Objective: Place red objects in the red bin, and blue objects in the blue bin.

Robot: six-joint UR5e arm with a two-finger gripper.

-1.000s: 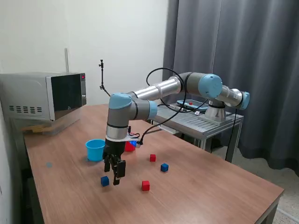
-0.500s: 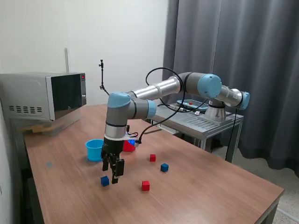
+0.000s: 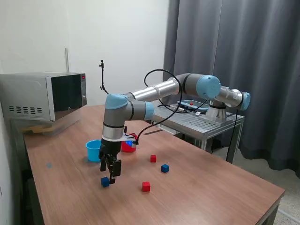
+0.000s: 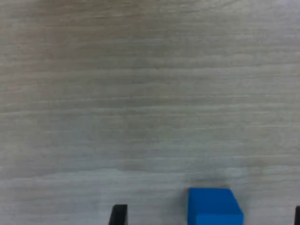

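With the end effector (image 3: pixel 111 176) spread open above the small dark blue cube (image 3: pixel 105 182) on the wooden bench (image 3: pixel 211 187), it should centre the cube between its fingers before descending.

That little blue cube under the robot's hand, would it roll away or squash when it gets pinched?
The blue cube probably won't roll: it sits flat on the wooden table with square faces. It looks solid with crisp edges, so it likely stays stiff when pinched. Being small, it seems light, and a bump from the gripper might slide it.
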